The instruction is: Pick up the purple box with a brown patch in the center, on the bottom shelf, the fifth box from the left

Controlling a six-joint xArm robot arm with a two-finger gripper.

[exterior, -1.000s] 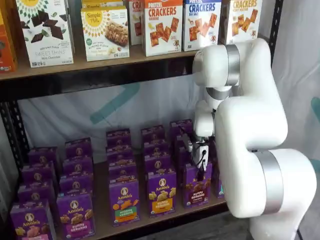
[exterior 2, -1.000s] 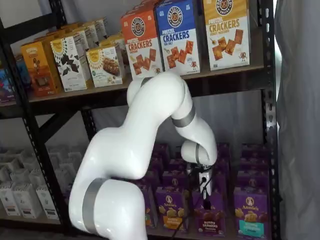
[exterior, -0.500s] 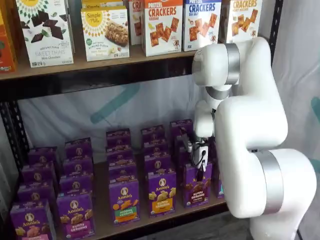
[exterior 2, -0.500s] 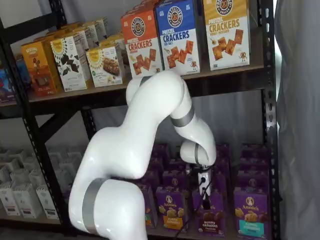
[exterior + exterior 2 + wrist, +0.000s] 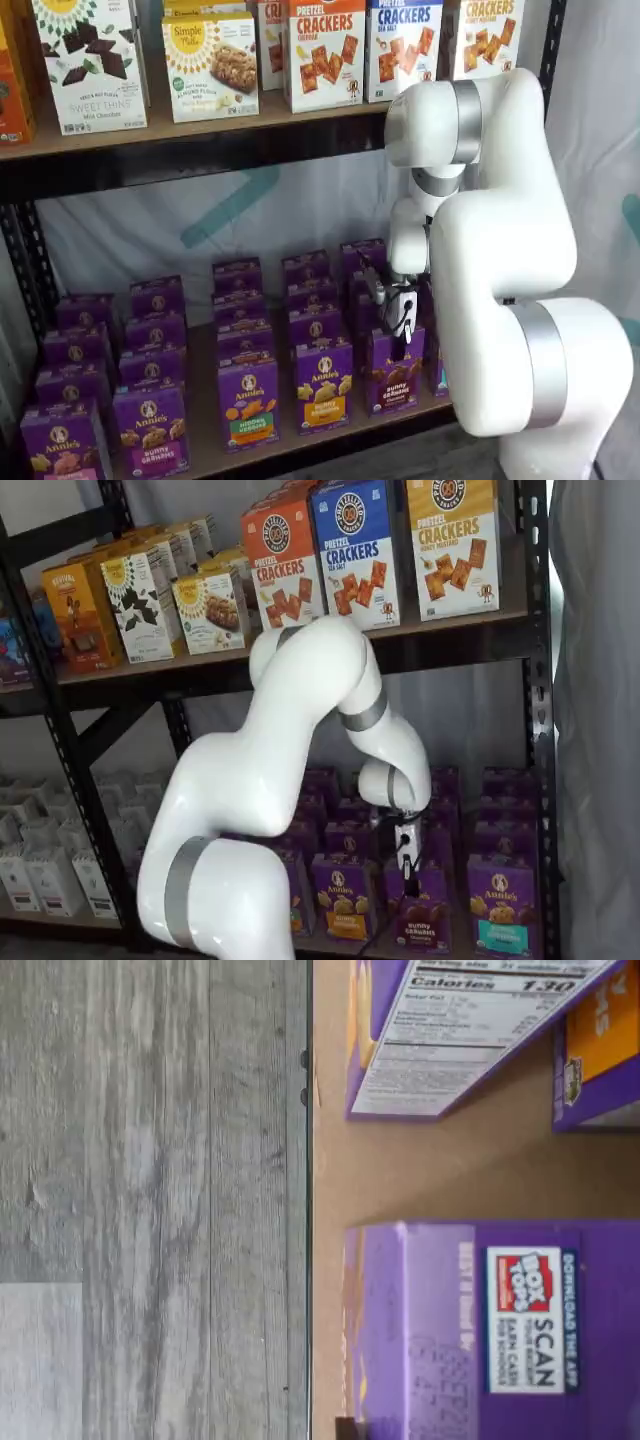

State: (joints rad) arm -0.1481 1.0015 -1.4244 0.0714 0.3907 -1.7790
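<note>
Arm nudged slightly since 1 s ago. End effector [image 5: 403,328] is down beside the purple box [image 5: 392,372] at the bottom shelf [image 5: 300,440] front; finger spacing unreadable. Box upright.

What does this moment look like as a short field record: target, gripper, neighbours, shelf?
target: purple box, upright in the front row of the bottom shelf, brown crackers at centre
gripper: gripper is down beside the target; finger gap cannot be told
contact: none visible
neighbours: yellow-band carton beside it, green-band carton further along
upper shelf: pretzel crackers boxes
</note>
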